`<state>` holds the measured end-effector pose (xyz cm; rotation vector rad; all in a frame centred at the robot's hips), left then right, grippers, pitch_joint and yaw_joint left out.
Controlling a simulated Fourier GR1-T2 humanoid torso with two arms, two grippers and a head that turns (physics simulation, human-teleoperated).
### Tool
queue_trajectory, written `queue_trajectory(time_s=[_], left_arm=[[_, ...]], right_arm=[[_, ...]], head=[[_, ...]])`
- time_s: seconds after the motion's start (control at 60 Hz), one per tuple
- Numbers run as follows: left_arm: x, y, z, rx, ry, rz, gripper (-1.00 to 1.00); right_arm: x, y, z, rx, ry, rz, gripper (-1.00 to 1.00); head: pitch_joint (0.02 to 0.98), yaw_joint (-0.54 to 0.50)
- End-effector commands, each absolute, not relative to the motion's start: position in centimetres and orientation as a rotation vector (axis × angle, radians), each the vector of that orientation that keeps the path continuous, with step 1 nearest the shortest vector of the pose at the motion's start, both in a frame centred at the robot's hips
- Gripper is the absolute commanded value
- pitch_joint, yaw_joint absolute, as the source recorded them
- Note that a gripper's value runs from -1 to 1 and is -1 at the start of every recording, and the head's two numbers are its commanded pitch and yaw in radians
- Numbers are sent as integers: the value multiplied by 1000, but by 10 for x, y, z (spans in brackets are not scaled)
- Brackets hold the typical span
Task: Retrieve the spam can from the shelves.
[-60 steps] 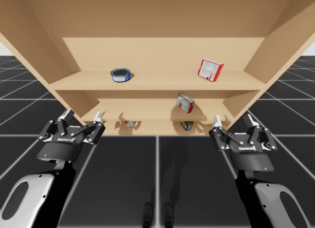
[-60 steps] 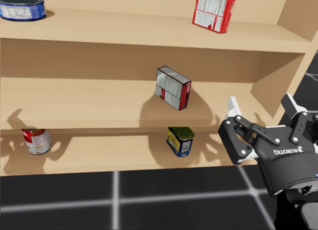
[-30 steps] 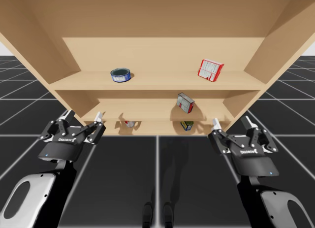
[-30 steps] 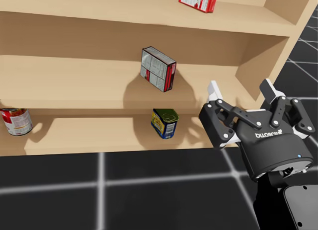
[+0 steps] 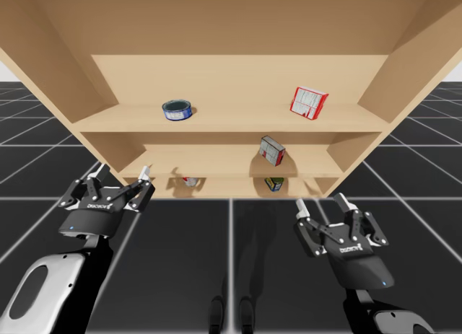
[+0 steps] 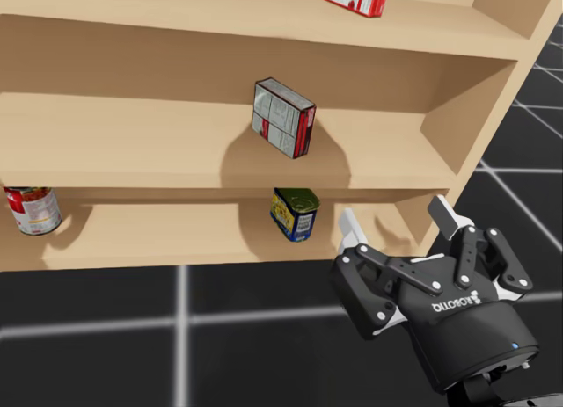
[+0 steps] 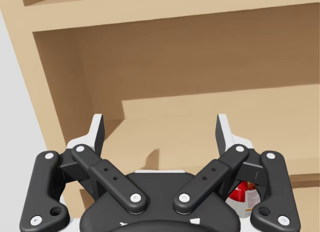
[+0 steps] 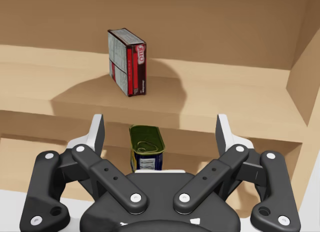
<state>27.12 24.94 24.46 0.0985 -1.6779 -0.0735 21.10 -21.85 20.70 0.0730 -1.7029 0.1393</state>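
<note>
The spam can [image 5: 274,183] is a small rectangular blue-and-yellow tin with a green top, standing on the lowest shelf [image 5: 224,186]. In the head view the spam can [image 6: 295,214] stands left of and beyond my right gripper [image 6: 396,221], which is open and apart from it. The right wrist view has the spam can [image 8: 146,149] straight ahead between the open fingers of my right gripper [image 8: 160,129], some way off. In the high view my right gripper [image 5: 320,203] hangs in front of the shelves. My left gripper [image 5: 123,172] is open at the shelves' lower left corner; my left gripper [image 7: 160,129] holds nothing.
A grey-and-red box [image 5: 271,150] stands on the middle shelf just above the spam can. On the top shelf sit a round blue tin [image 5: 177,110] and a red-and-white box [image 5: 309,102]. A red can [image 5: 189,181] stands on the lowest shelf, ahead of my left gripper.
My right gripper has dropped and drawn back from the shelves, shifting toward the middle. My head has turned right and down. The left arm has sunk only slightly.
</note>
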Motion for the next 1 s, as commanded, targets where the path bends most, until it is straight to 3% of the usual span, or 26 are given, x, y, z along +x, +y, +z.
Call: queue_trajectory(time_s=[0.017,0.3,1.0], left_arm=[[272,250,244,94,-1686,-72,-1000],[273,251,244,90,-1689,-72,-1000],[275,254,244,95,-1694,-72,-1000]], right_arm=[[215,-215,182,68,-1677,142,-1000],[245,-208,156,126,-1586,114,-1000],[321,-189,126,106,-1475,114,-1000]], head=[[710,-228],[708,-231],[713,-238]])
